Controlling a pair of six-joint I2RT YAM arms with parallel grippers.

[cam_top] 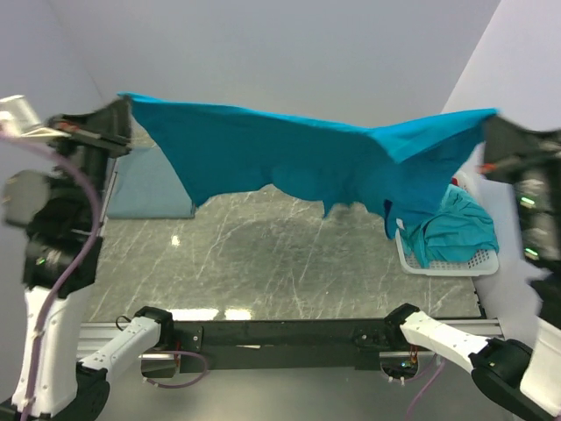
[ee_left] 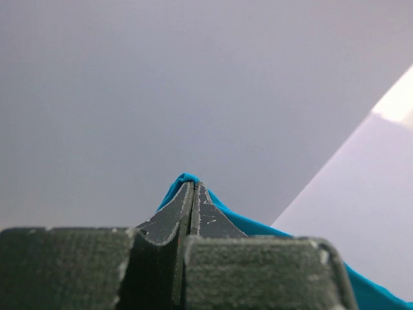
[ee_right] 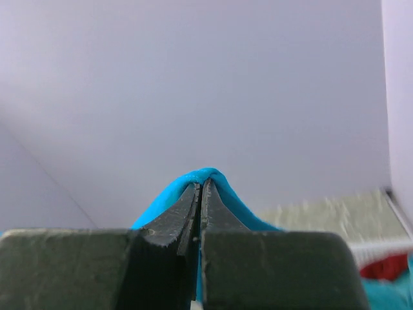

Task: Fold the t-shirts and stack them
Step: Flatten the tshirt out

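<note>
A bright teal t-shirt (cam_top: 298,162) hangs stretched in the air between my two grippers, high above the table. My left gripper (cam_top: 125,105) is shut on its left corner; teal cloth (ee_left: 184,179) shows round the closed tips in the left wrist view. My right gripper (cam_top: 491,118) is shut on its right corner, with cloth (ee_right: 208,175) wrapped over the tips in the right wrist view. More teal shirts (cam_top: 456,226) lie heaped in the white basket (cam_top: 447,263) at the right. A red shirt (ee_right: 384,266) shows in the right wrist view. A duller blue shirt (cam_top: 145,189) lies flat at the back left.
The marbled table top (cam_top: 263,254) lies under the hanging shirt. White walls close in behind and on the right. The arm bases and black rail (cam_top: 280,333) run along the near edge.
</note>
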